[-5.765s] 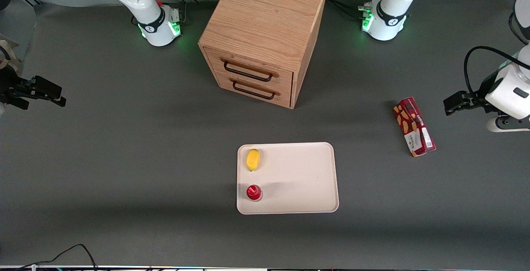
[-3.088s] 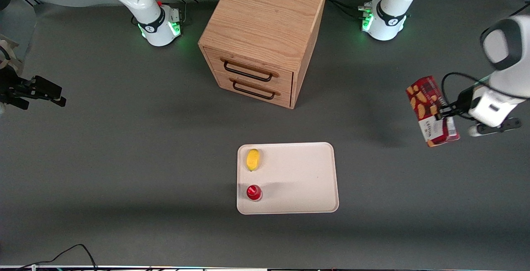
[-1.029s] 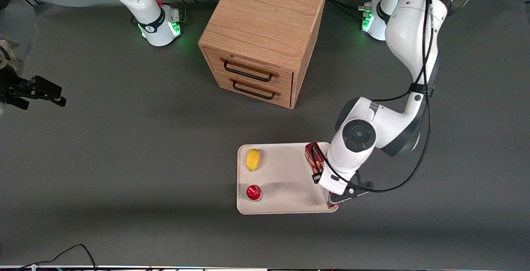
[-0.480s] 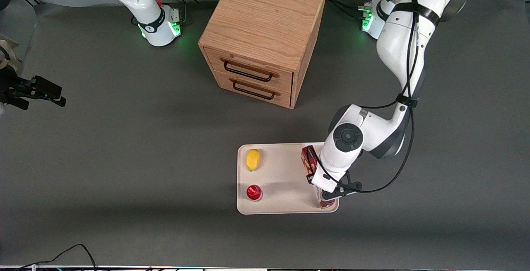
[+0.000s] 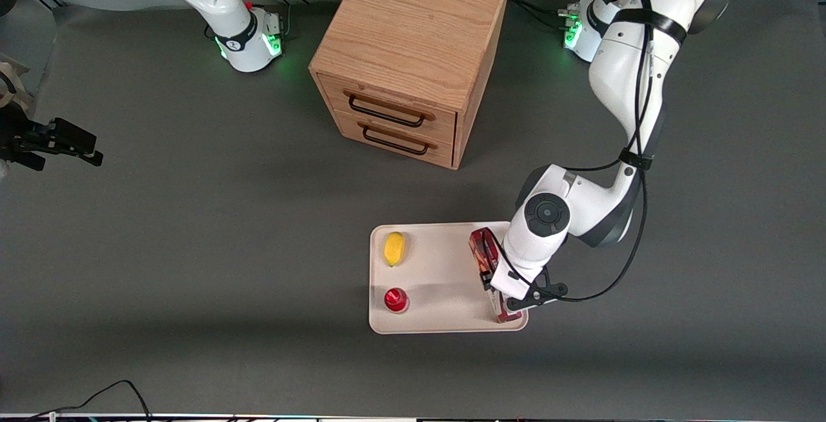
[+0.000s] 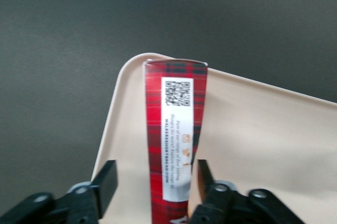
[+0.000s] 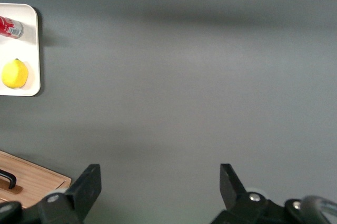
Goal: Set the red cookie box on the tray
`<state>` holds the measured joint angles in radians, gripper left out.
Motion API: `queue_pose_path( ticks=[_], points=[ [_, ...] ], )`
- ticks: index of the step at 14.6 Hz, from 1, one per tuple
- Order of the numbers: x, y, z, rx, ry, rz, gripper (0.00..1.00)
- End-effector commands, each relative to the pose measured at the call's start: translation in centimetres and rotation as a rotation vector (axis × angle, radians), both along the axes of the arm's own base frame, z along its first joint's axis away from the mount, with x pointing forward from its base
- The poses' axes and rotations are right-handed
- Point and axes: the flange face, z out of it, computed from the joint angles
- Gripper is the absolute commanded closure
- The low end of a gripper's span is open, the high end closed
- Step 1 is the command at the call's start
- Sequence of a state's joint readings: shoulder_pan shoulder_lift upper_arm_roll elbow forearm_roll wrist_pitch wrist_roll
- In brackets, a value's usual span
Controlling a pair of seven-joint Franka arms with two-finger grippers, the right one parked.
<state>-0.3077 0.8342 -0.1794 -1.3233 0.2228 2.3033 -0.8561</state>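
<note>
The red cookie box [image 5: 483, 255] stands on its long narrow edge on the cream tray [image 5: 445, 319], close to the rim at the working arm's end. In the left wrist view the box's [image 6: 176, 140] narrow red tartan face with a white label strip and QR code points up at the camera, with the tray [image 6: 253, 129] under it. My left gripper [image 5: 502, 293] is low over the tray and straddles the box. It also shows in the left wrist view [image 6: 155, 174], open, with a gap between only one finger and the box. One finger [image 6: 107, 182] stands well clear of it.
A yellow lemon [image 5: 394, 248] and a small round red item [image 5: 395, 299] lie on the tray toward the parked arm's end. The wooden drawer cabinet [image 5: 413, 60] stands farther from the front camera than the tray. Dark table surrounds the tray.
The box was lifted from the table at the working arm's end and carried onto the tray. In the last half second the wrist shifted slightly; the box stayed on the tray.
</note>
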Motion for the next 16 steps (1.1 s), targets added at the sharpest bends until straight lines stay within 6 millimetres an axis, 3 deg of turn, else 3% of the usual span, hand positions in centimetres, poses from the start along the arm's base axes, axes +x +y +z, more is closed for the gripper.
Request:
queue_pose_path(
  ticks=[1,4,6,7,10,14,16],
  points=[
    [0.0,0.8,6.0,0.06,0.069,0.042,0.0],
    [-1.0,1.0,12.8,0.118,0.17,0.049,0.0],
    [-1.8,3.0,17.7,0.111,0.222,0.044,0.0],
    [-2.3,5.0,21.3,0.091,0.228,0.008,0.0],
    [-3.9,13.0,26.0,0.106,0.26,-0.125,0.0],
    [-6.3,23.9,28.0,0.12,0.269,-0.21,0.0],
    [-8.3,27.6,28.9,0.129,0.253,-0.246,0.0]
  ],
)
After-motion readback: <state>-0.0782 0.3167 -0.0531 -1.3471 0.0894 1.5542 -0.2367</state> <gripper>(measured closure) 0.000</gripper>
